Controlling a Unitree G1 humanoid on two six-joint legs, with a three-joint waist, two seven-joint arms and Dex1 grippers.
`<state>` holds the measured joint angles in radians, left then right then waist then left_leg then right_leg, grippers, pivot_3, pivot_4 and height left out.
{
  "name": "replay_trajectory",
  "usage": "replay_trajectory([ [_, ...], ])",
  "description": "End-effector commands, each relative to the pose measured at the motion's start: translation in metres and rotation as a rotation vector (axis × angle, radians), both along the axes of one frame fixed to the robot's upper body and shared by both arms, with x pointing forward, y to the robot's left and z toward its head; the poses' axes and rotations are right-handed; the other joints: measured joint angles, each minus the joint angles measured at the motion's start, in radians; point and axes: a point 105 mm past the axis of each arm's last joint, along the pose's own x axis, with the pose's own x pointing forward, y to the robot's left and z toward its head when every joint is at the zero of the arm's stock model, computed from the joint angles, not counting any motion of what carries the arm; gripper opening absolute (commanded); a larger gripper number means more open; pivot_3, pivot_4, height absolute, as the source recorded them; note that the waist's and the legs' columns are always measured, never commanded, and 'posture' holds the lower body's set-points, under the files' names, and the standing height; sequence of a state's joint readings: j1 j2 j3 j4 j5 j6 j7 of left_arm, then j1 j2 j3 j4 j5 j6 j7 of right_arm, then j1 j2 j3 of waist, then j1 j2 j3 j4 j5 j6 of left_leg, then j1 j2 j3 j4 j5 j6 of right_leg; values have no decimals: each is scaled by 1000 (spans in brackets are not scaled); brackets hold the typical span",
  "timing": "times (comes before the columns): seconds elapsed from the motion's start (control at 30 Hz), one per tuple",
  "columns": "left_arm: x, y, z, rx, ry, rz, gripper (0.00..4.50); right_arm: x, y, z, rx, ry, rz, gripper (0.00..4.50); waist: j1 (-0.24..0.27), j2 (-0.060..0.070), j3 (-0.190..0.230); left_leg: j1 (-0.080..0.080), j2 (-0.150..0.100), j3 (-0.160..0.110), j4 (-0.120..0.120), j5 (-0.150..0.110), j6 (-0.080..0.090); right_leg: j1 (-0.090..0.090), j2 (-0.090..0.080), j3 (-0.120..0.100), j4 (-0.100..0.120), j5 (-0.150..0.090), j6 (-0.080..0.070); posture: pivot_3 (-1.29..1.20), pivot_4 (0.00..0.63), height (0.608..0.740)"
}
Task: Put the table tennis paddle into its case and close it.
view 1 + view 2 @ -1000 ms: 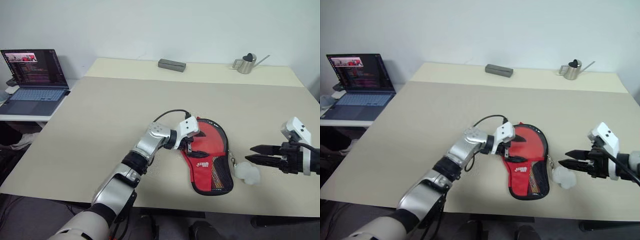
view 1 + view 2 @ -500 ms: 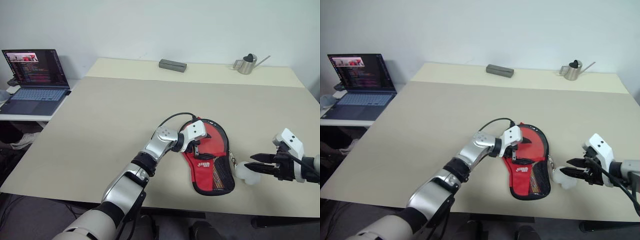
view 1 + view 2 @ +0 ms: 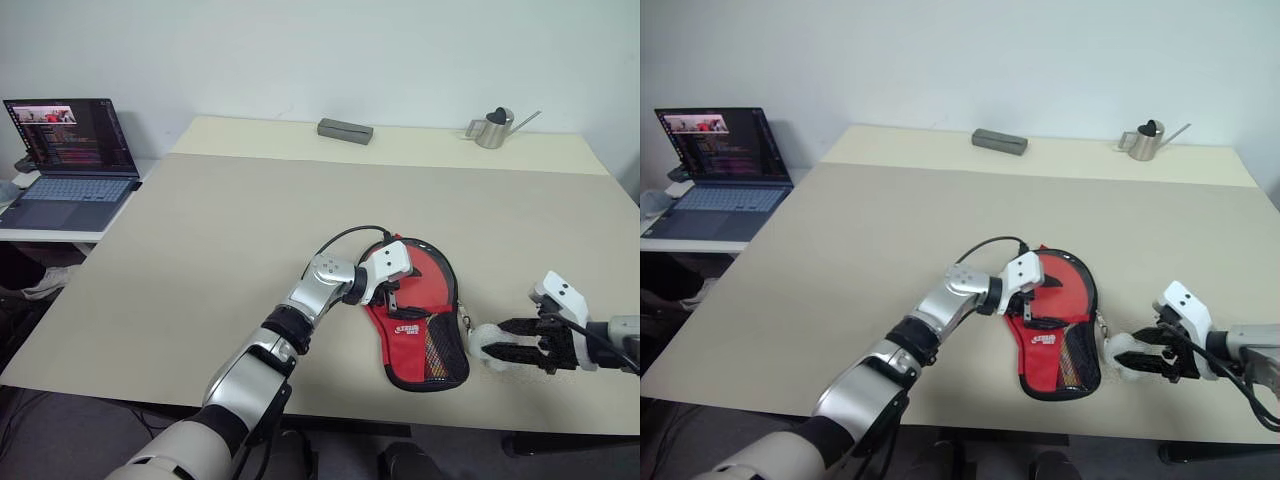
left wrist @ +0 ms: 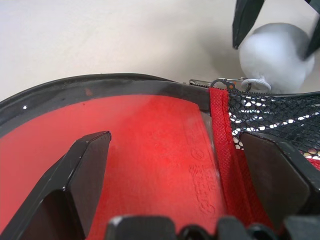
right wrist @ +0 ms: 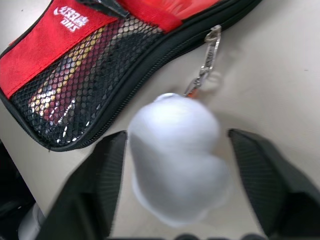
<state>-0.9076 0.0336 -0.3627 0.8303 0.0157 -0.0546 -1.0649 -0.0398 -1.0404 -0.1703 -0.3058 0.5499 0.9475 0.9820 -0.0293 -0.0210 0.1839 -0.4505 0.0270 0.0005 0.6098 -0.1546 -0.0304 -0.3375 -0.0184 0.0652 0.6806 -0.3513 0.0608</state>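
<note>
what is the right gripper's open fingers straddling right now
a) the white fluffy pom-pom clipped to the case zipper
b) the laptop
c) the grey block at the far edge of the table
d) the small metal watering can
a: the right gripper has one black finger on each side of the white pom-pom, which hangs by a metal clip from the zipper of the red and black case.

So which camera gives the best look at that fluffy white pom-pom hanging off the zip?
The right wrist view: the fluffy white pom-pom sits between the right gripper's open black fingers, its metal clip visibly joined to the red-and-black fabric case. The left wrist view catches it at a corner; the head views show a small white blob.
</note>
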Motion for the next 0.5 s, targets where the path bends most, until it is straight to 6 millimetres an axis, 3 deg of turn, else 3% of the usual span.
replay_trajectory([
  [0.03, -5, 0, -9, 31, 8, -19, 4500, 0, 2, 3, -40, -22, 35, 3568, 0, 0, 0, 0, 0, 0, 0, 0, 0, 0, 0, 0, 0, 0, 0, 0, 150, 740],
  [0.27, -7, 0, -11, 41, 9, -28, 4500, 9, -3, -7, -105, -39, 14, 3568, 0, 0, 0, 0, 0, 0, 0, 0, 0, 0, 0, 0, 0, 0, 0, 0, 150, 740],
  [0.37, -9, 3, -15, 61, 12, -45, 4500, 12, -2, -9, -109, -39, 14, 3002, 0, 1, -1, 0, 0, 0, 0, 0, 0, 0, 0, 0, 0, 0, 0, 0, 150, 740],
  [0.5, -10, 11, -25, 122, 4, -62, 4500, 13, -1, -9, -125, -37, 26, 1666, -1, 1, -1, 1, 0, 0, 0, 0, 0, 1, 0, 0, 1, 0, 0, 0, 150, 740],
])
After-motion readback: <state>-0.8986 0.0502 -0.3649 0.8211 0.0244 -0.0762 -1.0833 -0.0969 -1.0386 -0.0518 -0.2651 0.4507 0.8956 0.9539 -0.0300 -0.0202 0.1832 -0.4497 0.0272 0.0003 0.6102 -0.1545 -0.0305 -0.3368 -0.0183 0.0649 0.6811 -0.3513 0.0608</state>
